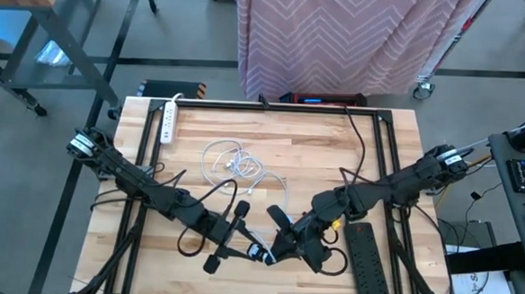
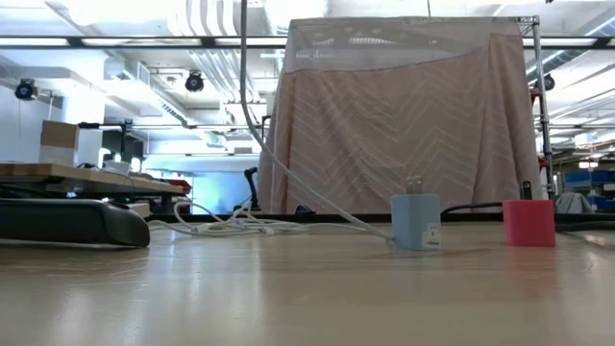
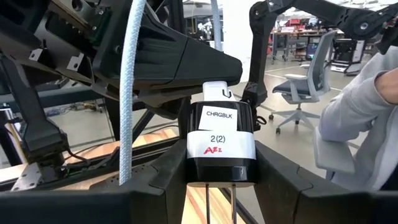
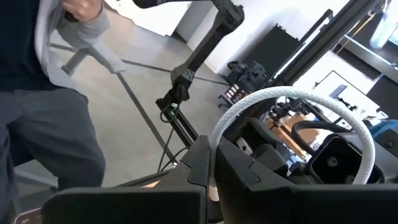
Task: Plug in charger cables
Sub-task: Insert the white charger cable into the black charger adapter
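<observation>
A black plug block (image 3: 221, 143) with a white label sits between my left gripper's (image 3: 221, 193) shut fingers, low over the table's near middle (image 1: 255, 252). A white connector (image 3: 217, 91) meets the block's far end. My right gripper (image 4: 212, 168) is there, shut on a white braided charger cable (image 4: 292, 99) that loops away from it. More white cables (image 1: 235, 164) lie coiled at mid-table. In the low view a light blue plug block (image 2: 415, 223) stands prongs up, with a red-pink one (image 2: 528, 223) beside it. My left gripper pinches the black block's two side faces (image 3: 189, 155) between its fingers, and the block's metal prongs (image 3: 219, 205) point back toward the wrist. The block is lifted clear of the table. My right gripper is shut on the white cable's end (image 4: 213, 186) close to its connector. The gripper body hides the exact spot, and the cord arcs slack behind the fingers.
A black power strip (image 1: 364, 269) lies at the near right. A white power strip (image 1: 168, 119) lies at the far left. Black cords (image 1: 357, 152) cross the right half. A person in a grey sleeve (image 3: 367, 118) stands beyond the table.
</observation>
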Available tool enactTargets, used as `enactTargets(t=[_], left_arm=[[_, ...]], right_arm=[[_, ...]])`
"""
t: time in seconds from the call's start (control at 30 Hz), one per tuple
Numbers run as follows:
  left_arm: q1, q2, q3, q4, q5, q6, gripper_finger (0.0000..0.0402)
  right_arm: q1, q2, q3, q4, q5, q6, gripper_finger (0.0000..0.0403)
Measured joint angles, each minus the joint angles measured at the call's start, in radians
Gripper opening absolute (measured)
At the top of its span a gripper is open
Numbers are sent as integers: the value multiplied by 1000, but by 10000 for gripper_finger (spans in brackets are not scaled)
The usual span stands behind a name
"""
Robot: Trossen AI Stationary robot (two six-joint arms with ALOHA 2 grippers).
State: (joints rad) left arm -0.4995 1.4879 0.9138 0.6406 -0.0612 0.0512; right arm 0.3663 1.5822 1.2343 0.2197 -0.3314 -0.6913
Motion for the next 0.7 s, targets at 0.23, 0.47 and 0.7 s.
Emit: enactTargets(t=[0.23,0.47,0.7], left_arm=[[0,0,0,13,-5,6,135],[1,0,0,23,-27,35,134],[2,0,0,58,-91,42,134]], right_arm=[[-11,2,0,2,-6,3,0],[-19,16,0,5,-57,0,0],[-38,13,2,14,-52,64,0]])
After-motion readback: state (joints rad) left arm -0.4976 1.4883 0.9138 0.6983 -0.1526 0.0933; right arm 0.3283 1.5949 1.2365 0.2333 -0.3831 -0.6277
